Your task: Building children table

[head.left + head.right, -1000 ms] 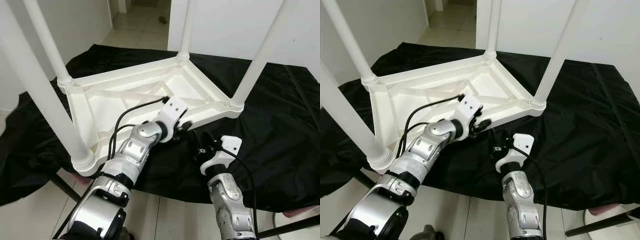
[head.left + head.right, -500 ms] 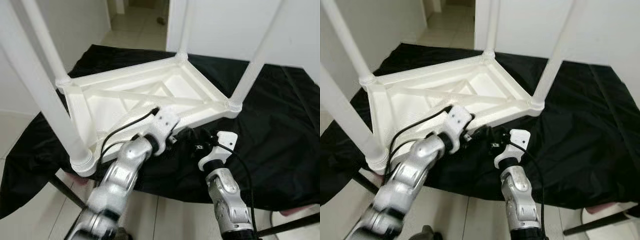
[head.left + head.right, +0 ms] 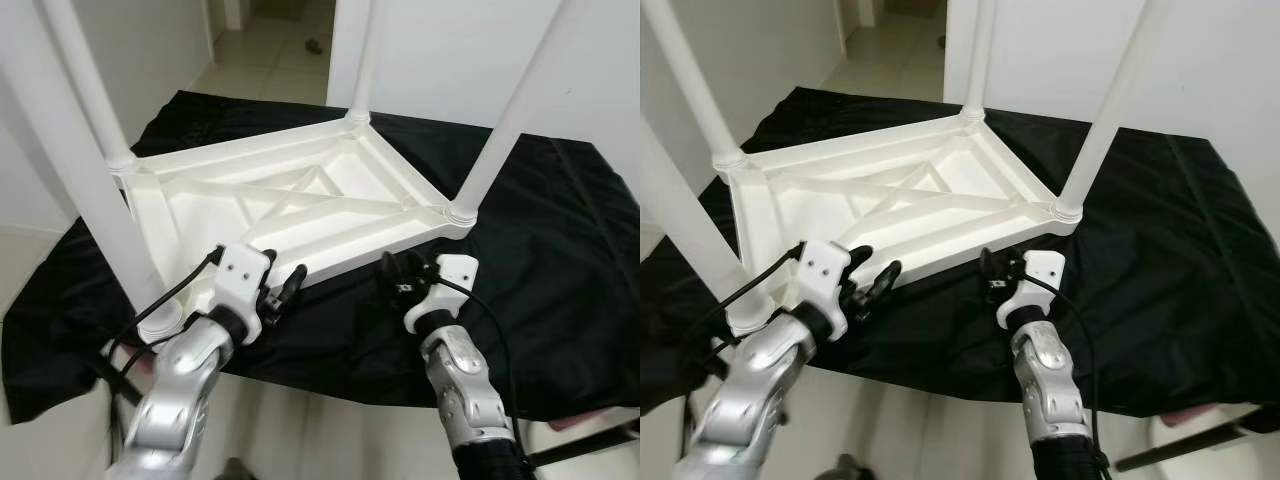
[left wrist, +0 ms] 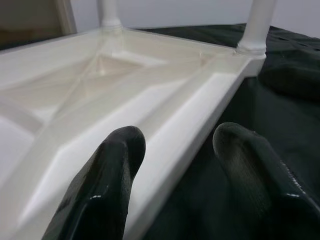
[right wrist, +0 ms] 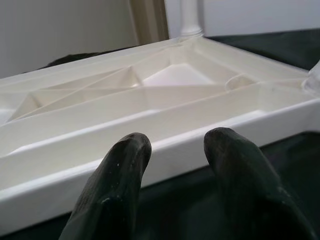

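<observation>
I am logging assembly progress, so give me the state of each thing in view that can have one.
White plastic children's table: upside down on the cloth, four legs fitted and pointing up.
Black cloth: spread under the table, wrinkled.
Left gripper: open, at the table's near rim.
Right gripper: open, at the same near rim, nearer the right corner.

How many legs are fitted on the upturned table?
4, one at each corner: near left leg, far left leg, far right leg, near right leg. Their tops run out of frame.
</observation>
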Motion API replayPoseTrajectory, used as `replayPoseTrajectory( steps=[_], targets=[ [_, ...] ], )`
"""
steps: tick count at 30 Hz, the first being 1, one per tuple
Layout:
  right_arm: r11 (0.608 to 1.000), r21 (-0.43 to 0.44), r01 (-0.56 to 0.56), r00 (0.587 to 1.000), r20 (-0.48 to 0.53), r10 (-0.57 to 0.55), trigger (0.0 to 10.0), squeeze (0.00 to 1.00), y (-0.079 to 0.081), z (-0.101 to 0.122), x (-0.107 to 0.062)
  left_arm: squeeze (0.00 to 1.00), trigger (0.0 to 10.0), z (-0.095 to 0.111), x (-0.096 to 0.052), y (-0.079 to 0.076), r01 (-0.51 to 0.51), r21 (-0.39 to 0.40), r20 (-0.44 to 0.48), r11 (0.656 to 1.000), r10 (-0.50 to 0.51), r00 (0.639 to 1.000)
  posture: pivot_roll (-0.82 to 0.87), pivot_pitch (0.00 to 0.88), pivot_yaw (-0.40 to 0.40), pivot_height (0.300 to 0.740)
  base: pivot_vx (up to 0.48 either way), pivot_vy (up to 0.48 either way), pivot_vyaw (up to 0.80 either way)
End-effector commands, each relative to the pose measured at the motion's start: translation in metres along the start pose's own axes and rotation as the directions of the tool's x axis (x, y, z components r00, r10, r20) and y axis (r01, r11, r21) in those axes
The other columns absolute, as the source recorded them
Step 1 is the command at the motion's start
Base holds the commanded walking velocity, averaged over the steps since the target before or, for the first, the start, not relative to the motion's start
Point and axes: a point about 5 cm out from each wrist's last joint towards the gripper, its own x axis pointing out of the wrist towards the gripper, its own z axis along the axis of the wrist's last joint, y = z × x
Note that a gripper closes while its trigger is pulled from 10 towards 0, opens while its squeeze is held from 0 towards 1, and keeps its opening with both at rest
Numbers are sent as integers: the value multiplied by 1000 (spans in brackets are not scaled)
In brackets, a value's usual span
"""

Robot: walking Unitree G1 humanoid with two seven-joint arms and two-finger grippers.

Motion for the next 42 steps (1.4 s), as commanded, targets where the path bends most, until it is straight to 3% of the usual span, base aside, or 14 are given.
replayPoseTrajectory(
  steps=[1, 5, 7, 17, 18, 20, 22, 27, 28, 30, 37, 39, 40, 42],
  targets=[
    [1000, -3, -2, 1000, -9, 2, 10000, 0, -3, -2, 4, 0, 10000, 2, -14, 7, -38, -18, 13, 999, 38, 999, 198, 28, -95, 740, 0, 0, 0],
    [1000, -6, -5, 1000, -10, 5, 10000, 0, -4, -2, 7, 0, 10000, 1, -21, 9, -65, -37, 9, 997, 65, 998, 198, 28, -95, 740, 0, 0, 0],
    [1000, -16, -24, 1000, -8, 24, 10000, 0, -5, 0, 18, 0, 10000, 3, -43, 18, -169, -56, 20, 984, 170, 985, 238, 40, -129, 740, 0, 0, 0],
    [998, -14, -57, 998, -6, 57, 10000, 0, 1, 1, 30, 0, 10000, 3, -74, 34, -267, -21, -11, 964, 266, 964, 264, 50, -145, 740, 0, 0, 0],
    [998, -14, -57, 998, -6, 57, 10000, 0, 1, 1, 30, 0, 10000, 3, -74, 34, -267, -21, -11, 964, 266, 964, 264, 50, -145, 740, 0, 0, 0],
    [997, -13, -70, 998, -5, 70, 10000, 0, 4, 1, 33, 0, 10000, -1, -96, 38, -238, -35, -79, 971, 235, 969, 271, 55, -144, 740, 0, 0, 0],
    [997, -13, -72, 997, -5, 72, 10000, 0, 4, 1, 34, 0, 10000, -2, -106, 41, -215, -41, -117, 976, 209, 971, 271, 56, -143, 740, 0, 0, 0],
    [997, -13, -74, 997, -4, 74, 10000, 0, 4, 1, 35, 0, 10000, -3, -112, 42, -200, -45, -141, 979, 192, 971, 271, 56, -143, 740, 0, 0, 0],
    [997, -14, -73, 997, 0, 73, 10000, 0, 4, 1, 36, 0, 10000, -3, -123, 42, -128, -60, -187, 990, 115, 976, 260, 56, -127, 740, 0, 0, 0],
    [997, -15, -73, 997, 3, 73, 10000, 0, 4, 2, 36, 0, 10000, -1, -126, 41, -105, -65, -194, 992, 91, 977, 260, 55, -126, 740, 0, 0, 0],
    [997, -14, -71, 997, 11, 71, 10000, 0, 4, 1, 37, 0, 10000, -1, -137, 41, -79, -74, -237, 994, 60, 970, 252, 55, -118, 740, 0, 0, 0],
    [998, -13, -68, 998, 13, 68, 10000, 0, 4, 0, 36, 0, 10000, -5, -153, 49, -79, -80, -308, 994, 50, 950, 253, 54, -117, 740, 0, 0, 0],
    [998, -13, -68, 998, 13, 68, 10000, 0, 4, 0, 36, 0, 10000, -5, -153, 49, -79, -80, -308, 994, 50, 950, 253, 54, -117, 740, 0, 0, 0],
    [998, -11, -68, 998, 14, 68, 10000, 0, 5, 0, 37, 0, 10000, -6, -167, 64, -118, -62, -349, 991, 90, 933, 253, 53, -116, 740, 0, 0, 0]
  ],
)
